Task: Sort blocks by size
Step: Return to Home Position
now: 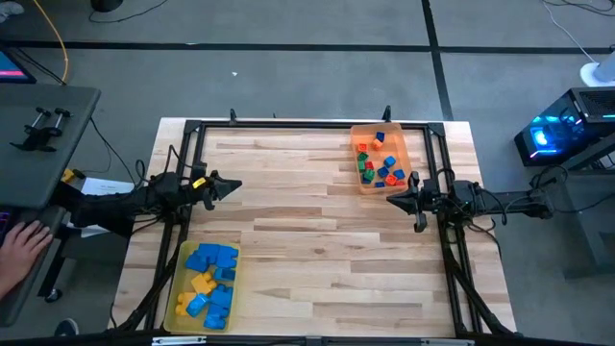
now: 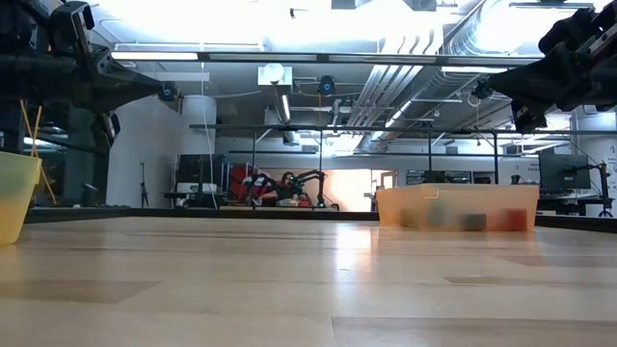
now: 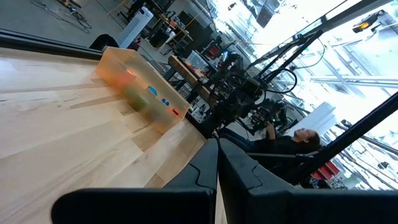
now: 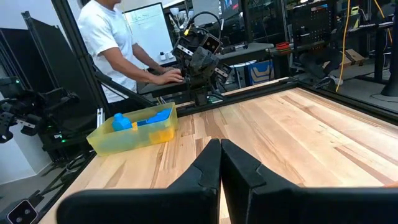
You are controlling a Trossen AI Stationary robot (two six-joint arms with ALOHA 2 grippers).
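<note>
Left gripper (image 1: 233, 186): fingers pressing together, empty, hovering over table (image 1: 317, 250) left side | right gripper (image 1: 392, 201): likewise clenched, empty, hovering beside orange tray (image 1: 355, 135) | small blocks (image 1: 380, 163) lying inside it | large blue and yellow blocks (image 1: 209, 279) sitting in yellow tray (image 1: 176, 306)

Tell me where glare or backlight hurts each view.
Low view: ceiling lights blow out, left arm and right arm go to silhouette, table shines. Left wrist view: bright ceiling washes out. High and right wrist views: even light.
</note>
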